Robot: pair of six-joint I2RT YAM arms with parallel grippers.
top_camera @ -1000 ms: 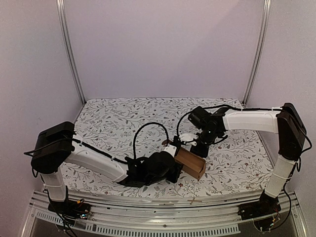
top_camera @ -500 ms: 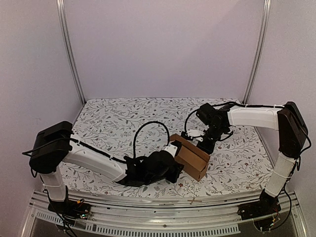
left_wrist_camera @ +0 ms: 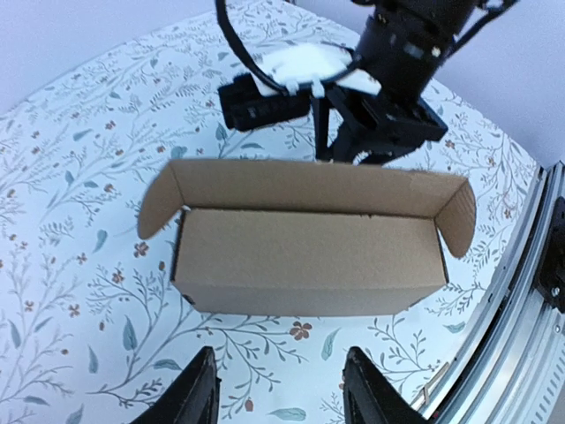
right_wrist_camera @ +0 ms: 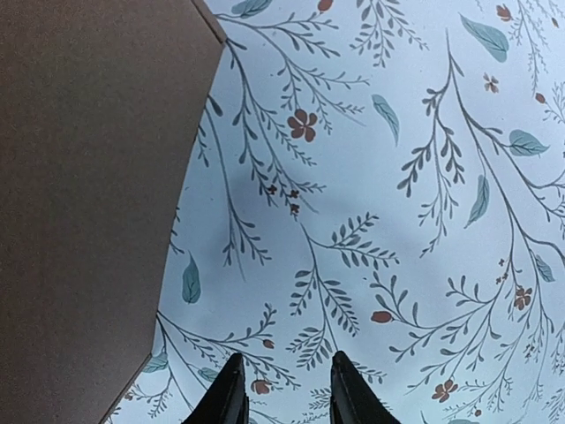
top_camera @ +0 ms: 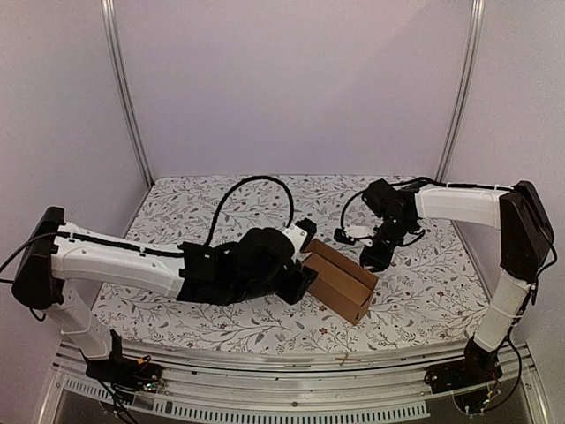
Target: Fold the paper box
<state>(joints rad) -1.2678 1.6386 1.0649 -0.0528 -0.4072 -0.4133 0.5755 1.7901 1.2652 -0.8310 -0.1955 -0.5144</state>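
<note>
Near the middle of the floral-patterned counter [top_camera: 194, 212]: left gripper [left_wrist_camera: 282, 397], jaws wide apart and empty, faces the plain brown cardboard paper box [left_wrist_camera: 309, 265] from its 9 o'clock. Right gripper [right_wrist_camera: 284, 389], jaws slightly parted and empty, hangs at its 1 o'clock. Walls appear erected. The long lid flap [left_wrist_camera: 309, 184] and end tabs [left_wrist_camera: 159, 208] stand open, so closing likely remains.
</note>
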